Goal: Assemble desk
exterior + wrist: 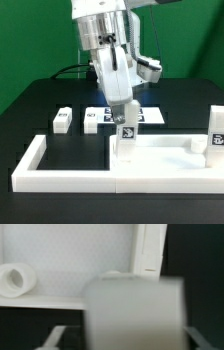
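- I am judging the leg [127,134] to be small, hard and light (maybe a bit slippy), so its flat sides are looking best for holding.
- The gripper [125,120] fingers are opening around it, upright on the tabletop [165,153] corner at the exterior view's left.

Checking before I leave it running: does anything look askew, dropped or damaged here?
Nothing stands out. The gripper is opening around one leg on the tabletop, a second leg stands at its end on the exterior view's right, and two more legs lie on the black table.
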`<state>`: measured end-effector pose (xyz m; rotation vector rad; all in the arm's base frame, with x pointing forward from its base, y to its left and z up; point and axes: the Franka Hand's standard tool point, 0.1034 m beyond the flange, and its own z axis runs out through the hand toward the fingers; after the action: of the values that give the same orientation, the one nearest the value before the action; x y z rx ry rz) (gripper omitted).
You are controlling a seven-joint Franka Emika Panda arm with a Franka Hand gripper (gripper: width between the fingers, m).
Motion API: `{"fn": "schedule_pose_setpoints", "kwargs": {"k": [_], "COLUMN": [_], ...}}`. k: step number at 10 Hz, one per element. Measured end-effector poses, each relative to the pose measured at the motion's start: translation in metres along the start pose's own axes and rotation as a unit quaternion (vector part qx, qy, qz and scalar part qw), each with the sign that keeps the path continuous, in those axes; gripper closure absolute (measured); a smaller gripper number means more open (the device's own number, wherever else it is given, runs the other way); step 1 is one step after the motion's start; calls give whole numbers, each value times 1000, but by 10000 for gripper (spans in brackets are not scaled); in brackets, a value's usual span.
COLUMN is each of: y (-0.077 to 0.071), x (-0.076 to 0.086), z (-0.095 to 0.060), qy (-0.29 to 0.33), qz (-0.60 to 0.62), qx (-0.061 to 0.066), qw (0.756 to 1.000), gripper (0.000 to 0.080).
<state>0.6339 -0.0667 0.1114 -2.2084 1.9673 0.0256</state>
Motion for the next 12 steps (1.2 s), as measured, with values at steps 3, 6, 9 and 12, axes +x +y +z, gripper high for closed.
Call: {"fn": "schedule_pose_setpoints", "kwargs": {"k": [3,6,9,12], "y": [0,1,-15,-20], "x": [0,1,3,-27], "z": [-2,-1,-17,-14], "qy": [9,11,4,-1], "qz": [-243,-326,-387,-387], "qx": [-8,-8,-3,-1], "qw": [970,945,922,922], "gripper": [159,150,150,150]}}
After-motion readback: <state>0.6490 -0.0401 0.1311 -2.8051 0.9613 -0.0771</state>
